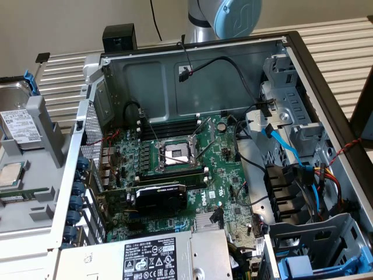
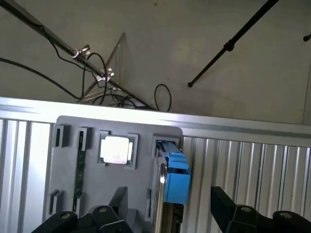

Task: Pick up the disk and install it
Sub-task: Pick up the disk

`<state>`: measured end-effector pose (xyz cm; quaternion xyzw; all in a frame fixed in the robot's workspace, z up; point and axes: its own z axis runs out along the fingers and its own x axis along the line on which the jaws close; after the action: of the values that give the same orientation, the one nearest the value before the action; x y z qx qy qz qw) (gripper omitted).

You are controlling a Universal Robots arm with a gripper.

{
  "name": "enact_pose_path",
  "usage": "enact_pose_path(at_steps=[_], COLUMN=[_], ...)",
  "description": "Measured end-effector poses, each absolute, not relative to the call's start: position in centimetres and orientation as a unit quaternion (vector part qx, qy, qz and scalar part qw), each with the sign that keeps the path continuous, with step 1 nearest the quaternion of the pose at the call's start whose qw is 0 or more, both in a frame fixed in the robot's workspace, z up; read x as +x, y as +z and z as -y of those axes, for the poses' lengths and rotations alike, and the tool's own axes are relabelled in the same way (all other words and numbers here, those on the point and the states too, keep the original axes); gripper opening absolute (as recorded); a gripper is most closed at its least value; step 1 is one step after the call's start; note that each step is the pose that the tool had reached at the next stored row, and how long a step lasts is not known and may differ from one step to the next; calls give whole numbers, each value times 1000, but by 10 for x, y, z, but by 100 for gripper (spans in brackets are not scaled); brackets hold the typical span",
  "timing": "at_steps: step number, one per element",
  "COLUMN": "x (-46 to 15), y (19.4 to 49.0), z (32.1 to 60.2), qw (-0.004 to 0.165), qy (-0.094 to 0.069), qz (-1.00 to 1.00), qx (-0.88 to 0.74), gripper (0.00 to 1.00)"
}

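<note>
as you look at the exterior view, the robot arm's grey and blue joint [image 1: 233, 17] sits at the top, behind the open dark-rimmed metal computer case [image 1: 151, 81]. inside the case you see the green motherboard [image 1: 227, 198], and the big grey power-supply box with its black-and-white label [image 1: 192, 256] at the near edge. the disk [image 1: 18, 125], a dark and silver metal hard drive with a white label and a blue plastic carrier frame, stands upright in the grey plastic holder tray [image 1: 49, 134] at the exterior view's left, outside the case. just beside it in the same tray lies the small square silver processor chip [image 1: 10, 174].

in the wrist view, you are looking down on the tray [image 2: 92, 184], which rests on the ribbed metal table [image 2: 252, 165]. the chip [image 2: 115, 149] lies flat in its pocket, and the disk [image 2: 176, 179] stands on edge in the slot next to it. the gripper [image 2: 168, 194] hangs above the disk with its black fingers [image 2: 221, 204] spread wide, one on each side, grasping nothing.
</note>
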<state>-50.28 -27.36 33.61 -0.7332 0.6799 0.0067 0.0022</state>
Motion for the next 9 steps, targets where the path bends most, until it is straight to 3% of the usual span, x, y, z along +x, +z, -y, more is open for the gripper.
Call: enact_pose_path(at_steps=[9], x=[-503], y=[329], z=[277], qw=[-4], qy=[17], qz=[-692], qx=[-722], gripper=[78])
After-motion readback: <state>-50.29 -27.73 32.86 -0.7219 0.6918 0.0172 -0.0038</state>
